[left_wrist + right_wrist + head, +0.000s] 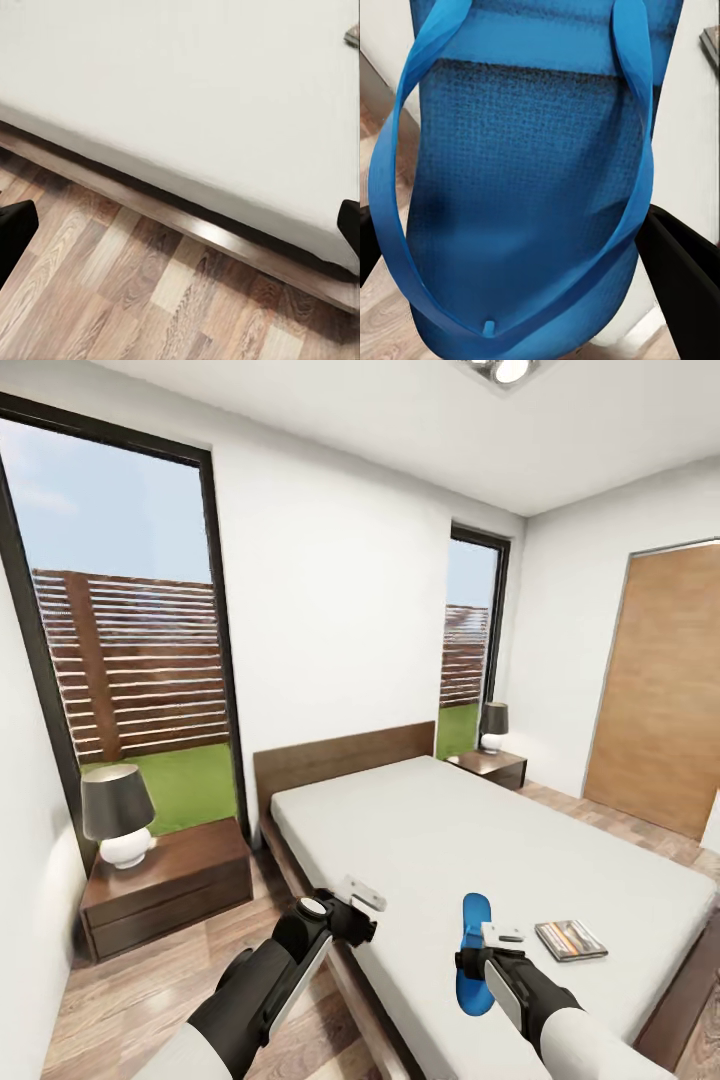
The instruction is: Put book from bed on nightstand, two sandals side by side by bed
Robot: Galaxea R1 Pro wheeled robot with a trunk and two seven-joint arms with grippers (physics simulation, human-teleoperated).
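Note:
The bed (430,830) has a dark wood frame and a bare off-white mattress. The book (570,939) lies flat on the mattress near its foot end. A bright blue sandal (476,913) hangs above the bed's near side, with my right gripper (472,963) shut across its width. In the right wrist view the sandal (532,172) shows its straps, with dark fingers (686,289) at its sides. My left gripper (360,908) hovers over the bed's left edge, open and holding nothing, its fingers (15,225) wide apart above the floor and bed frame (217,232). A nightstand (170,890) stands left of the bed.
A lamp (118,815) with a dark shade sits on the left nightstand. A second nightstand (492,765) with a lamp (493,726) stands beyond the bed's far side. A tall window (120,660) is behind, and a wooden door (665,690) is at the right. Wood-plank floor (130,1000) runs beside the bed.

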